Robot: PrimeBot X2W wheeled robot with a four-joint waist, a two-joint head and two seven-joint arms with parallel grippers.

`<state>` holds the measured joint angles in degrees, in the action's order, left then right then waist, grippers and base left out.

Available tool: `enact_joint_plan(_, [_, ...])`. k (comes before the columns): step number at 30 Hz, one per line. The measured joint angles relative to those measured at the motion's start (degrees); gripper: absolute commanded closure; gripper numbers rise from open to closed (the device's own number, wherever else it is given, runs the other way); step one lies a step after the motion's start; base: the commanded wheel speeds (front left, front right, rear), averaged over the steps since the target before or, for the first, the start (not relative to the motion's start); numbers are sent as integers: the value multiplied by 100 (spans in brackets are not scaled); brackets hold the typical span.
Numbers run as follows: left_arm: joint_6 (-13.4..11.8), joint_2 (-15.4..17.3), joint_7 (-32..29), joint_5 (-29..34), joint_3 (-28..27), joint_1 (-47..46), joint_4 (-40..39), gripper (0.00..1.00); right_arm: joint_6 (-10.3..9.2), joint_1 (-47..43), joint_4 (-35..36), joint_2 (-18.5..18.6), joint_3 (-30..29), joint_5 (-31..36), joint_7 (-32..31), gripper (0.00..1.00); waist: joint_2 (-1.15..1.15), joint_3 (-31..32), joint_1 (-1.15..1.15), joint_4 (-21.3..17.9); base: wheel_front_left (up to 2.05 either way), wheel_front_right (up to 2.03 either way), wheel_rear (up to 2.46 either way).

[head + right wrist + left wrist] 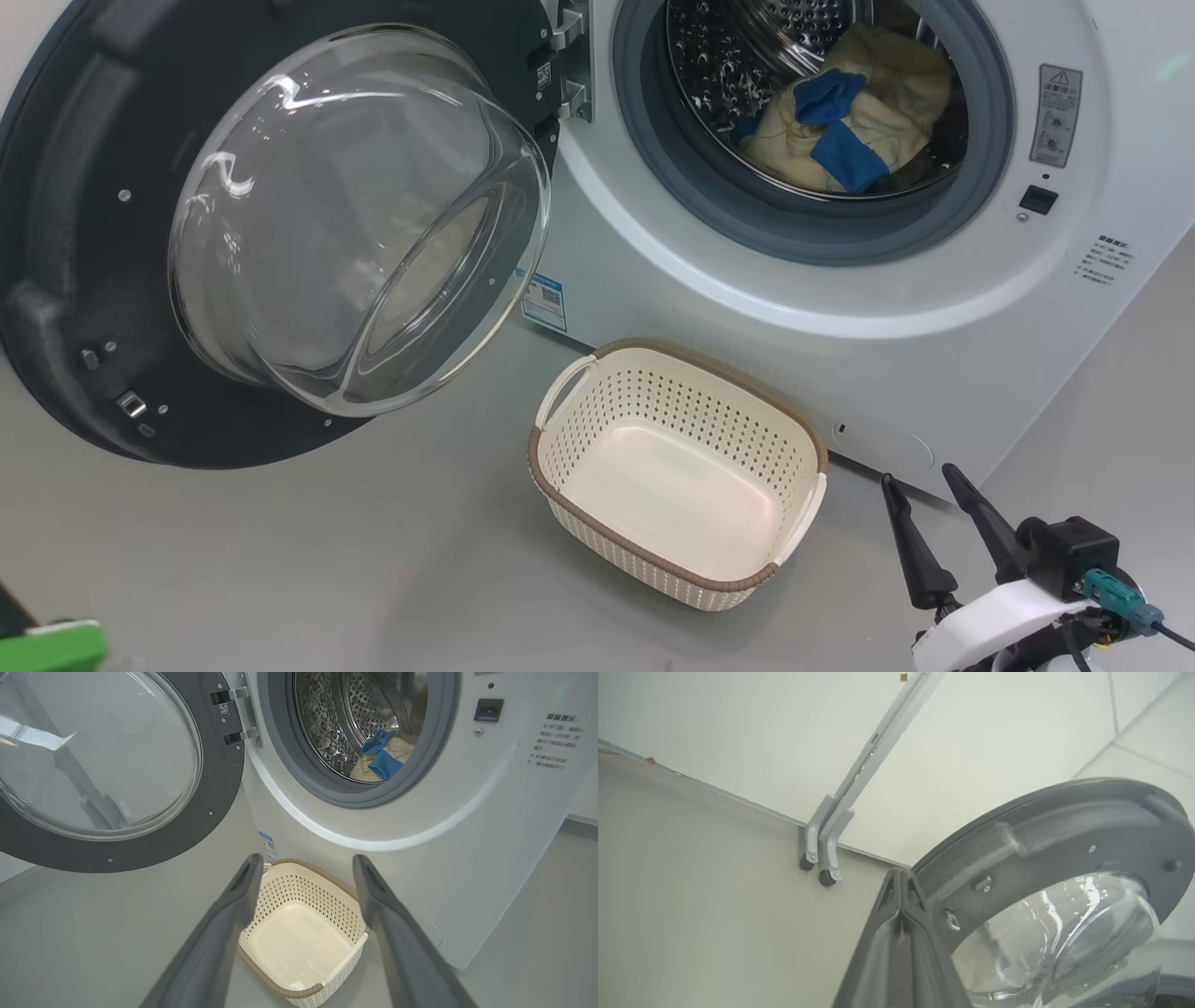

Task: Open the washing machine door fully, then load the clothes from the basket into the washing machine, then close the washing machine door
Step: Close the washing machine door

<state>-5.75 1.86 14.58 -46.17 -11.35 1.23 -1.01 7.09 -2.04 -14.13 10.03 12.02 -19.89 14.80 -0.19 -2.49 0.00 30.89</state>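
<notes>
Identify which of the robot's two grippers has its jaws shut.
The left gripper: its jaws meet beside the washing machine door, while the right gripper has its jaws apart.

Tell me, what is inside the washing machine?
Cream clothes with blue patches lie in a heap in the steel drum of the washing machine. Anything under the heap is covered, and the top of the drum is out of the picture.

Head camera looks down on the basket [672,401]; both lower wrist cameras share the washing machine door [1064,830].
</notes>
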Motion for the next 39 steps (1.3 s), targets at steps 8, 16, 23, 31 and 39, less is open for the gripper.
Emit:
enact_joint_plan(8, [422,-20,14,-1572,-869,-781,138,100,0,-1,-10,-3,-75,-3,0,0,0,-40,0,9,0,0,0])
enact_joint_plan(16, [587,190,-577,-2824,-1485,-1892,684,100,0,-10,11,-1,-242,-3,0,0,0,-177,0,-6,0,0,0])
enact_joint_plan(23, [566,592,-962,-3813,-2239,-2556,1310,100,0,-13,15,57,-199,0,0,0,0,-356,0,-90,0,0,0])
enact_joint_plan(31, [559,1002,-1284,-4408,-2702,-2966,1828,100,0,-6,27,249,-132,8,0,0,0,-620,0,-328,0,0,0])
enact_joint_plan(39, [670,1258,-1658,-4420,-2551,-3040,2209,100,0,3,34,431,-130,8,0,0,0,-865,0,-624,0,0,0])
